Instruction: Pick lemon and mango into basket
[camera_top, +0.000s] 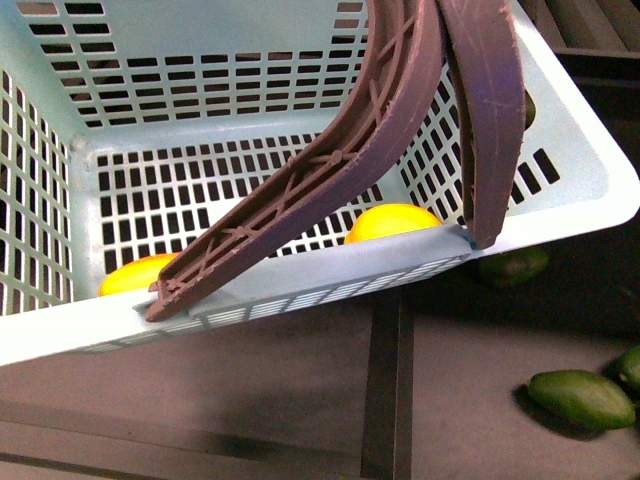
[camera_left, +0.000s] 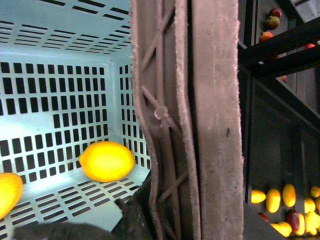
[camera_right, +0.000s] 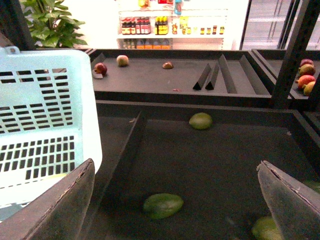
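basket (camera_top: 560, 190) tilted, holding two yellow fruits: lemon (camera_left: 107, 161) on slotted floor, mango (camera_left: 7, 192) beside it. two brown left gripper fingers. right gripper (camera_right: 175, 200) spread wide, empty. left gripper's state: cannot tell.

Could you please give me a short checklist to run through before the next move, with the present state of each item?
1. Two yellow fruits inside the basket: ok, both along the near side.
2. Which is the lemon and which the mango: cannot tell, both partly hidden.
3. Right gripper free: ok, jaws apart, nothing between them.
4. Left gripper: cannot tell, its own fingers block its camera.
5. Green fruits kept outside the basket: ok.
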